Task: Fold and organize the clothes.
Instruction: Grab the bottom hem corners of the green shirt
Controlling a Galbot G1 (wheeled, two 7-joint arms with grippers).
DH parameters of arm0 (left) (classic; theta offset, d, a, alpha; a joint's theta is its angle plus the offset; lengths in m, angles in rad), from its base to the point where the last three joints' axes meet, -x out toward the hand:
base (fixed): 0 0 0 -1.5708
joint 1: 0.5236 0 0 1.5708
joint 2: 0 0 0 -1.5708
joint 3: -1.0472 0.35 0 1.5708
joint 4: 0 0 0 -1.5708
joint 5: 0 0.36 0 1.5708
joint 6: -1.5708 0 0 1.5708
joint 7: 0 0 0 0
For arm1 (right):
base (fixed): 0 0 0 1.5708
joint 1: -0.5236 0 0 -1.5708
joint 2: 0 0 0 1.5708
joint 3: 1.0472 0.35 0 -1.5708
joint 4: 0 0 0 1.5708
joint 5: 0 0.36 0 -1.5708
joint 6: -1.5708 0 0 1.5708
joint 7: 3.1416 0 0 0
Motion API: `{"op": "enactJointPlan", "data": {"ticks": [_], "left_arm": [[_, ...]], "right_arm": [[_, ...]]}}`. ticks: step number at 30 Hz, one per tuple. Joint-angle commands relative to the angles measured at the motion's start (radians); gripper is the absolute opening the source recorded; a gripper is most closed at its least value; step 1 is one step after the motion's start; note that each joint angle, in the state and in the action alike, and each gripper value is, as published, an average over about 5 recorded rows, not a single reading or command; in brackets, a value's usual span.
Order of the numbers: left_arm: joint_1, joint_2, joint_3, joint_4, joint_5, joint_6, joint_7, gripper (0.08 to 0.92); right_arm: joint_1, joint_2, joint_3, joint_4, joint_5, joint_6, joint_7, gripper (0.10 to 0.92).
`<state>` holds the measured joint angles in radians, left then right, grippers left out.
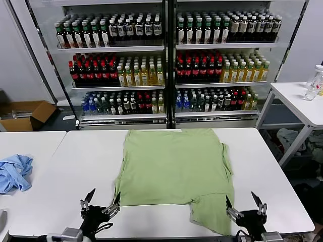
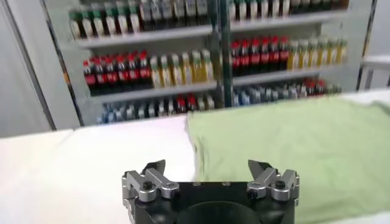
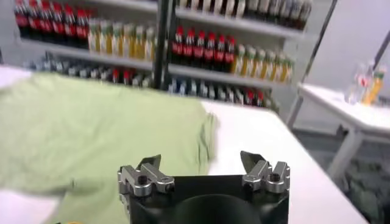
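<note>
The light green T-shirt (image 1: 174, 169) lies on the white table (image 1: 86, 166), partly folded, with one sleeve flap (image 1: 212, 214) hanging toward the front edge. My left gripper (image 1: 102, 199) is open and empty at the front edge, just left of the shirt's near-left corner. My right gripper (image 1: 246, 203) is open and empty at the front edge, just right of the sleeve flap. The shirt also shows in the left wrist view (image 2: 292, 140) beyond the left gripper (image 2: 208, 169), and in the right wrist view (image 3: 91, 128) beyond the right gripper (image 3: 201, 163).
A light blue garment (image 1: 14, 171) lies on the adjoining table at the left. A drinks cooler (image 1: 166, 60) full of bottles stands behind. A second white table (image 1: 298, 98) with bottles is at the right. A cardboard box (image 1: 25, 115) sits on the floor at the left.
</note>
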<state>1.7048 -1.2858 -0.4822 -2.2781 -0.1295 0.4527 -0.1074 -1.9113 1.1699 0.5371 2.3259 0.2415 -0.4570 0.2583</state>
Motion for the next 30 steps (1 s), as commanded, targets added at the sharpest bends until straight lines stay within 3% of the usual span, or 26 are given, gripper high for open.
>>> {"op": "enactJointPlan", "data": {"ticks": [1, 8, 12, 30], "left_arm": [[-0.108, 0.022, 0.089, 0.127, 0.021, 0.124, -0.033, 0.823], [-0.150, 0.026, 0.103, 0.183, 0.006, 0.123, -0.046, 0.821], [-0.156, 0.030, 0.108, 0.196, -0.023, 0.115, -0.053, 0.778], [-0.154, 0.071, 0.078, 0.192, -0.307, 0.123, -0.075, 0.271]], "right_arm": [[-0.049, -0.009, -0.006, -0.013, 0.006, -0.043, 0.012, 0.823], [-0.010, 0.010, -0.068, -0.044, 0.011, -0.012, -0.003, 0.803], [0.019, 0.022, -0.095, -0.066, 0.030, 0.004, -0.023, 0.707], [0.026, 0.037, -0.075, -0.066, 0.182, 0.008, -0.009, 0.196]]}}
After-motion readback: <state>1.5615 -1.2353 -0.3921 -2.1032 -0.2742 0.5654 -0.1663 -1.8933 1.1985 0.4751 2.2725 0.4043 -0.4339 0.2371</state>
